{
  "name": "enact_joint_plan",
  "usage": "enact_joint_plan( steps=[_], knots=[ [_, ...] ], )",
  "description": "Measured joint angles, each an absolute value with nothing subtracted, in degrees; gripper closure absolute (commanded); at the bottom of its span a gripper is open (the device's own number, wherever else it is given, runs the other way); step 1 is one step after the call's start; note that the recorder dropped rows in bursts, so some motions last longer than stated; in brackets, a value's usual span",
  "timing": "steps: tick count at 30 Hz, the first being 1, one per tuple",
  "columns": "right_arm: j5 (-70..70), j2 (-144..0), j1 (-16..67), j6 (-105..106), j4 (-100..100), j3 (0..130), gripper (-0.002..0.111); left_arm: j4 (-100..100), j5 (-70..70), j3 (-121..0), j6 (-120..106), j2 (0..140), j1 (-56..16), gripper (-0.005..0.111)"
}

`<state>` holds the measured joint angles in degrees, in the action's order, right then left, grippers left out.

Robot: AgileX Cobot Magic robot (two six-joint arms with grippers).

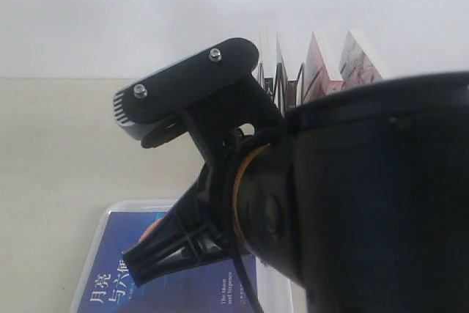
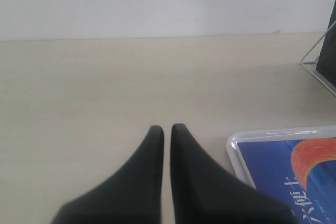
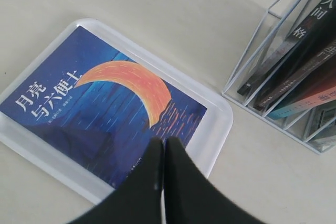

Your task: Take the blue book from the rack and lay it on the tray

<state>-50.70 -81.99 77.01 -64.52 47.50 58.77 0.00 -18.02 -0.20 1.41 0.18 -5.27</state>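
Observation:
The blue book (image 3: 105,103), cover up with its orange-red crescent showing, lies flat in the white tray (image 3: 218,121). My right gripper (image 3: 164,142) hovers above the book's edge, shut with nothing between its fingers. In the exterior view the blue book (image 1: 132,254) and the tray (image 1: 99,243) show low, partly hidden by the black arm. The white wire rack (image 3: 262,51) stands beside the tray with other books in it. My left gripper (image 2: 167,128) is shut and empty over bare table, beside the tray's corner (image 2: 236,145) and the blue book (image 2: 294,166).
Several books (image 3: 304,66) remain upright in the rack, among them one with a red-and-teal spine. In the exterior view the rack (image 1: 282,71) and its books (image 1: 330,64) peek out behind the big black arm (image 1: 366,196). A pale wall backs the beige table (image 2: 105,82).

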Motion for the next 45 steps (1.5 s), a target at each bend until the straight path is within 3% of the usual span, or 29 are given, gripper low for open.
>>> enact_joint_plan(
  steps=[8,15,23,32,37,41,45],
  knots=[
    [-51.6,-82.0,77.0,-63.1,49.5,58.8,0.108,0.0,-18.0,-0.2,1.4,0.2,-5.3,0.103],
    [-67.3,-81.9,77.0,-58.3,55.1,58.4,0.108,0.0,-18.0,-0.2,1.4,0.2,-5.3,0.103],
    [-68.4,-79.4,70.1,-65.3,62.2,46.7,0.108,0.0,-18.0,-0.2,1.4,0.2,-5.3,0.103],
    [-41.2,-68.6,62.2,-83.7,79.0,29.5,0.108,0.0,-18.0,-0.2,1.4,0.2,-5.3,0.103],
    [-36.4,-60.4,58.3,-92.0,81.8,24.4,0.108,0.0,-18.0,-0.2,1.4,0.2,-5.3,0.103],
    [-30.1,-52.4,47.0,-101.3,84.6,19.8,0.108,0.0,-18.0,-0.2,1.4,0.2,-5.3,0.103],
    [-14.8,-44.2,32.5,-104.1,86.4,16.7,0.108,0.0,-18.0,-0.2,1.4,0.2,-5.3,0.103]
  ],
)
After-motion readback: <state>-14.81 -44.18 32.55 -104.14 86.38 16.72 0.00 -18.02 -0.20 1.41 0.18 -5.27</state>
